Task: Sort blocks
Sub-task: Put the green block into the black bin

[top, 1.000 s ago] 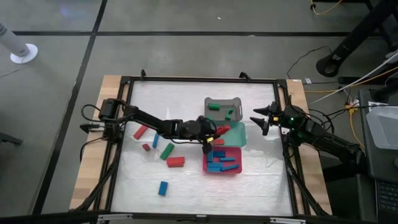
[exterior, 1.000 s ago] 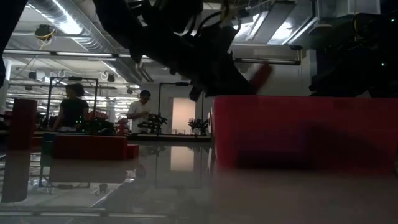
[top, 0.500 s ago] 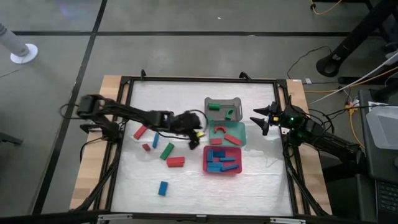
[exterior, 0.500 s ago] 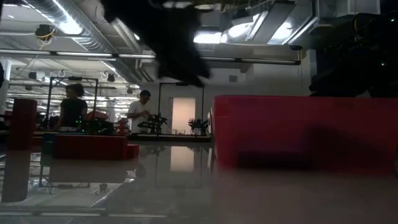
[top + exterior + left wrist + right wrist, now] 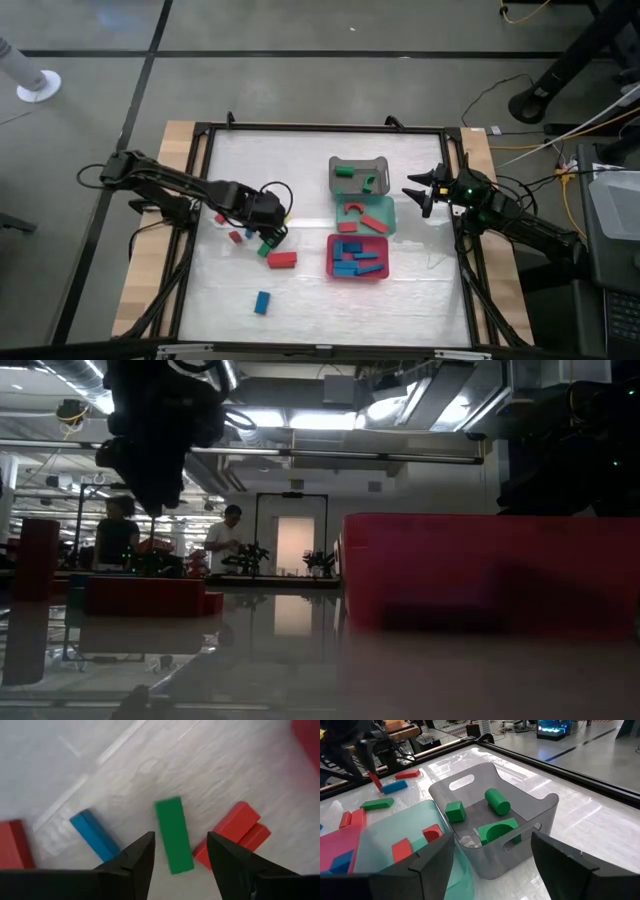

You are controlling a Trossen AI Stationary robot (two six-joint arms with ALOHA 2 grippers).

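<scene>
My left gripper (image 5: 268,236) hangs open and points down over the loose blocks on the table's left half. A green block (image 5: 173,841) lies flat on the table below the gap between its fingers, untouched. Beside it lie a blue block (image 5: 95,835) and two red blocks (image 5: 235,832). More loose blocks sit around them: a red one (image 5: 225,212), a small red one and a blue one (image 5: 262,302). My right gripper (image 5: 420,192) waits open at the table's right edge, facing the grey tray (image 5: 470,775).
Three trays stand right of centre. The grey tray (image 5: 335,165) holds green blocks, the teal tray (image 5: 388,210) red ones, the red tray (image 5: 332,265) blue ones. A black frame (image 5: 200,200) borders the table. People stand in the room behind (image 5: 120,535).
My left gripper held a red block over the teal tray a second ago and has let it go there. It has then swung toward the table's left edge and tipped down, and stands over the green block.
</scene>
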